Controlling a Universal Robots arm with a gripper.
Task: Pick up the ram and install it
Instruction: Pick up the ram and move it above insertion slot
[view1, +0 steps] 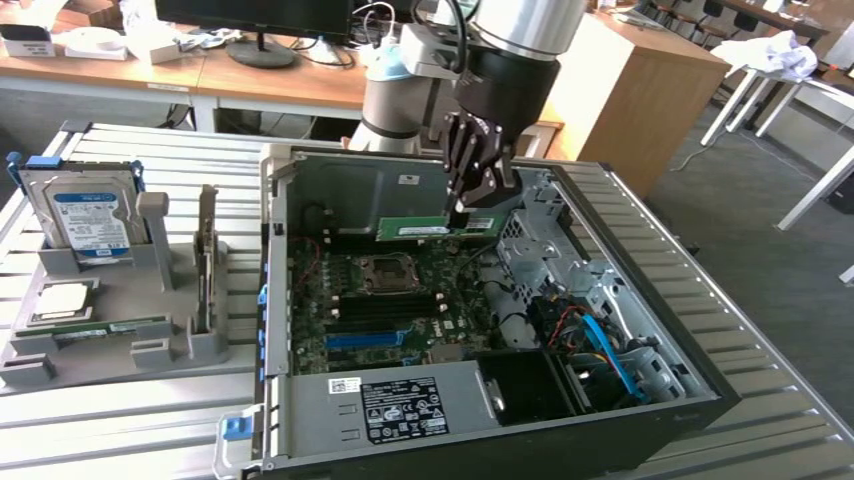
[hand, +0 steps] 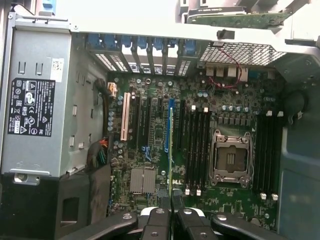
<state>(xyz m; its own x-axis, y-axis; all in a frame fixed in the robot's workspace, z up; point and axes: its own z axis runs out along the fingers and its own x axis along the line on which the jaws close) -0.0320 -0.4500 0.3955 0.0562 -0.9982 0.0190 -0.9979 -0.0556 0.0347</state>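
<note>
The ram (view1: 430, 229) is a long thin green stick, and my gripper (view1: 478, 210) is shut on it near its middle, holding it level above the motherboard (view1: 387, 320) inside the open computer case (view1: 641, 300). In the wrist view the ram (hand: 170, 145) appears edge-on as a narrow green line running out from between the black fingers (hand: 156, 222). My gripper (hand: 170, 205) hangs over the board, with the black memory slots (hand: 195, 150) just beside the stick's line and the CPU socket (hand: 231, 160) beyond them.
A grey power supply (view1: 394, 405) fills the case's near end, and cables and a drive bay (view1: 601, 340) sit at the exterior view's right. On the exterior view's left, a grey holder (view1: 107, 350) carries a silver hard drive (view1: 87, 220) and an upright card (view1: 207, 255).
</note>
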